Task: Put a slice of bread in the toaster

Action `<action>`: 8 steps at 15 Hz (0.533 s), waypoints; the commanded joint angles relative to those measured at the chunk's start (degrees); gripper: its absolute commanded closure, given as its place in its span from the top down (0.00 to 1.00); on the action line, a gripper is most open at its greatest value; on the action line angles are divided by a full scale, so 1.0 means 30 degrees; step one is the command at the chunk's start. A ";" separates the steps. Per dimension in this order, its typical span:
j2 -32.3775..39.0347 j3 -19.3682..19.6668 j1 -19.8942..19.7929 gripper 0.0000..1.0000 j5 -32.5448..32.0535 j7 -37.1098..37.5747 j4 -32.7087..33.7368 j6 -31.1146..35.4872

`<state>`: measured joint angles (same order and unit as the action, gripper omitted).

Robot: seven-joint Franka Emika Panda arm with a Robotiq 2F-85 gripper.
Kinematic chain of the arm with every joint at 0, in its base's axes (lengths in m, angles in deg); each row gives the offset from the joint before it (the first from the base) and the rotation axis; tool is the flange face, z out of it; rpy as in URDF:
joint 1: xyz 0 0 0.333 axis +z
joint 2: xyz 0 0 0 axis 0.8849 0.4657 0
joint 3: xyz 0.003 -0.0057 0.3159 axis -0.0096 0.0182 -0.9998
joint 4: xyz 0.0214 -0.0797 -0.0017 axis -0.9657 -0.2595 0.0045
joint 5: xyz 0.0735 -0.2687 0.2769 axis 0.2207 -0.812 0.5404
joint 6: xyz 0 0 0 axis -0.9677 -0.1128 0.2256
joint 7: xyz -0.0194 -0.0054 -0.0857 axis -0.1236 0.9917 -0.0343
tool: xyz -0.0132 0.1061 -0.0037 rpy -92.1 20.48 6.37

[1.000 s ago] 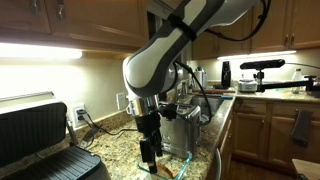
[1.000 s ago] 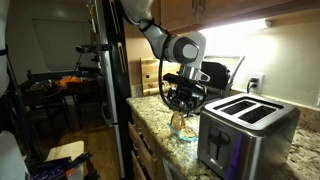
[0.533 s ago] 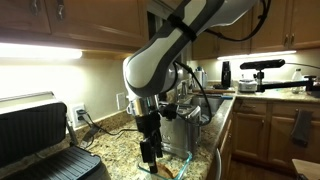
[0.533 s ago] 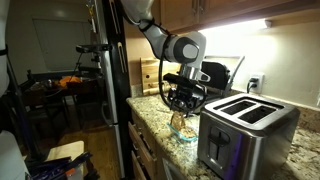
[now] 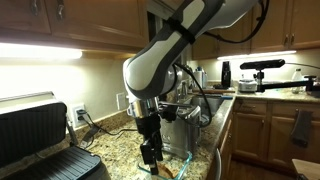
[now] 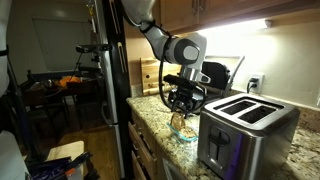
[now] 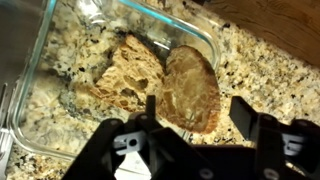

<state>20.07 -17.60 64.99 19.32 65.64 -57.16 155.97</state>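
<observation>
Poised for the pickup: gripper spread open just above the slice of bread, lying in the glass dish beside the toaster. Next, probably closing around the slice and pinching its edges.

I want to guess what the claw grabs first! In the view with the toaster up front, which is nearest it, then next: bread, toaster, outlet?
1. Bread, in the dish right under the gripper.
2. Toaster, beside the dish.
3. Outlet, up behind the toaster.
</observation>
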 commanded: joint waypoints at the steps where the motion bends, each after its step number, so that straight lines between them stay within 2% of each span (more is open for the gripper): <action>1: 0.0354 -0.0061 -0.0114 0.46 -0.0132 0.0496 0.0268 0.0366; 6: 0.0554 -0.0040 -0.0135 0.12 -0.0141 0.0580 0.0491 0.0364; 8: 0.0584 -0.0003 -0.0165 0.06 -0.0137 0.0602 0.0567 0.0363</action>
<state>21.71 -17.46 64.97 19.32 65.95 -55.69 156.04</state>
